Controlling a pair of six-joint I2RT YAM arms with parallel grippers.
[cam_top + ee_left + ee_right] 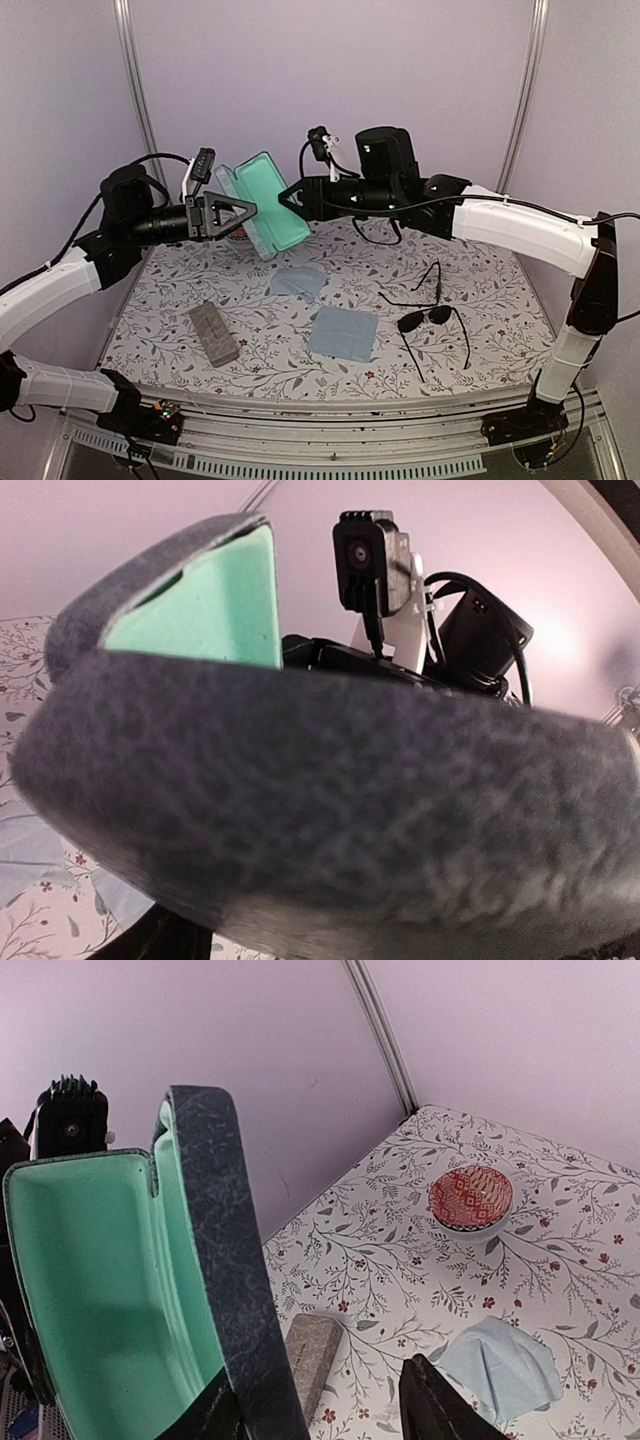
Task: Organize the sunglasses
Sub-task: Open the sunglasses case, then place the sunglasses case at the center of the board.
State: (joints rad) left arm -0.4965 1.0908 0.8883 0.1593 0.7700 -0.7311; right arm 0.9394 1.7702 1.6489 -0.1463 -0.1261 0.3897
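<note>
Two pairs of sunglasses lie on the table at the right: an aviator pair with dark lenses (428, 320) and a thin wire pair (432, 278) just behind it. My left gripper (226, 213) is shut on the left edge of an open blue-grey case (266, 204) with green lining and holds it up in the air. The case fills the left wrist view (320, 810) and hides the fingers there. My right gripper (296, 197) is open at the case's right edge. In the right wrist view the case wall (235, 1290) stands between its fingers (325, 1410), close to the left one.
A shut tan-grey case (213, 332) lies front left and also shows in the right wrist view (315, 1350). Two light blue cloths (343, 333) (298, 282) lie mid-table. A red patterned bowl (470, 1198) stands near the back wall.
</note>
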